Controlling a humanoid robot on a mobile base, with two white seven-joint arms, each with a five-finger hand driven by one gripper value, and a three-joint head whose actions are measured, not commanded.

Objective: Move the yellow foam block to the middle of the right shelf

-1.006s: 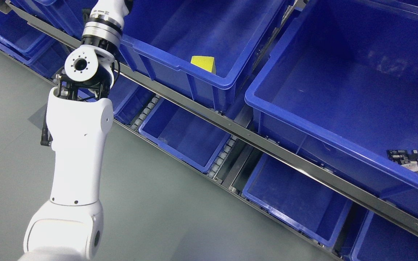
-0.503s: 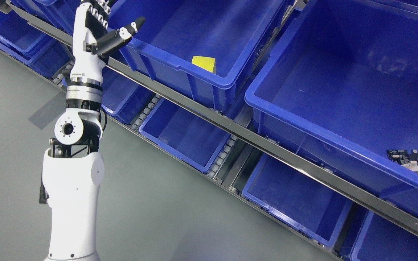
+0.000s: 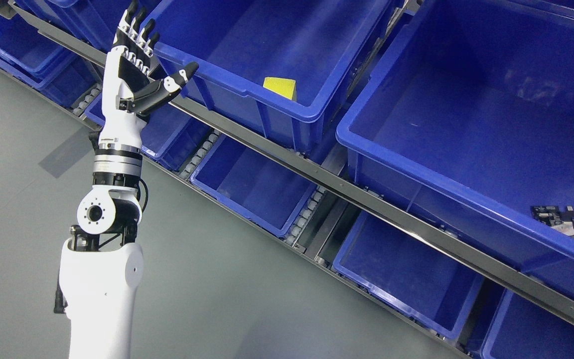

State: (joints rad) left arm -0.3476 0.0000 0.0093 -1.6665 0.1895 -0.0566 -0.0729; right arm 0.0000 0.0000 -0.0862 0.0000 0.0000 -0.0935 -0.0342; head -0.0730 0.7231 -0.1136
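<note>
My left hand (image 3: 135,75) has come down and back over the last second: it was out of sight above the frame, and now it stands in full view left of the deep blue plastic bin (image 3: 277,65), fingers straight and spread, thumb angled toward the bin's near-left corner, holding nothing. The yellow foam block (image 3: 279,88) has not shifted; it lies inside that bin against the near wall, just behind the rim, well apart from the hand. I cannot settle from this whether that bin is the wanted shelf spot, so the withdrawal fits either a release or a reset before reaching. The rim stands between hand and block; above the bin there is open room. My right arm is out of view.
</note>
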